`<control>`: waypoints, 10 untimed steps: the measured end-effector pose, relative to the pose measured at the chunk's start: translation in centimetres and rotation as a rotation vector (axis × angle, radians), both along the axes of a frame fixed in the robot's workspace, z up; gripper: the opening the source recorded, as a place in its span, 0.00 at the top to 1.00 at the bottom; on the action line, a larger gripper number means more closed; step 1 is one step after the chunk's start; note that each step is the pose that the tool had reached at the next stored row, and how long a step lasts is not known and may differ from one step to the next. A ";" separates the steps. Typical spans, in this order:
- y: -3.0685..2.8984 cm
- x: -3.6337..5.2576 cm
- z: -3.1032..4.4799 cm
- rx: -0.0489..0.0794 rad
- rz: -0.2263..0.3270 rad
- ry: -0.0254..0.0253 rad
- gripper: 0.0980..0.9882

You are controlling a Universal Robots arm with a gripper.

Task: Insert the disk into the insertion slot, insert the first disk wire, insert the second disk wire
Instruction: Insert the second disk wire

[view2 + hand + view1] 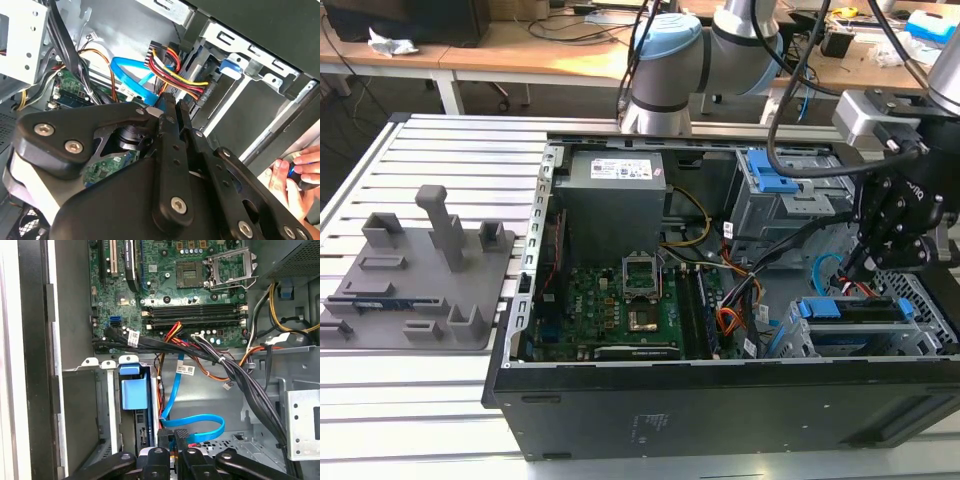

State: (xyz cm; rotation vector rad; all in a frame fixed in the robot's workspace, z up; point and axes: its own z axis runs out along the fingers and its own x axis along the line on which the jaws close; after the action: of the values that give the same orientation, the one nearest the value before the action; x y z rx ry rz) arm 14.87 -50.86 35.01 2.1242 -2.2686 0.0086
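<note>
We log the gripper [175, 452], fingers together on the light-blue cable's plug [181, 434], cable [197, 421] looping sideways beside the seated blue-framed disk [135, 395].

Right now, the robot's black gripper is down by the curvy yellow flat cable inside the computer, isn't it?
Not quite: the curvy flat cable by the black gripper is light blue, not yellow. The first wrist view shows it looping just beyond the fingertips inside the open computer case.

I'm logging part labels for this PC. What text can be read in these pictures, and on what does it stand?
Nothing can be quoted.
White label on the power supply: print too small to read.
White tag on the black cable bundle: unreadable.
White tag by the light-blue cable: unreadable.
Pale print on the case front: unreadable.
</note>
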 end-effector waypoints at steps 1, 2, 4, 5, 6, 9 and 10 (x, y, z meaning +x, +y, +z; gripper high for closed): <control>-0.19 0.00 -0.01 0.000 0.000 0.0000 0.93; -0.34 0.00 -0.01 0.000 0.000 0.0000 0.93; -0.73 0.00 -0.01 0.000 0.000 0.0000 0.93; -1.02 0.00 -0.02 0.000 0.000 -0.0001 0.93; -1.19 0.00 -0.02 0.000 0.000 0.0000 0.93; -1.51 0.00 -0.04 0.000 0.000 0.0000 0.93; -1.62 0.00 -0.05 0.000 0.000 0.0000 0.93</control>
State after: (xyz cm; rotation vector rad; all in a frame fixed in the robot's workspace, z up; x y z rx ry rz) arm 14.87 -52.47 34.96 2.1245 -2.2687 0.0083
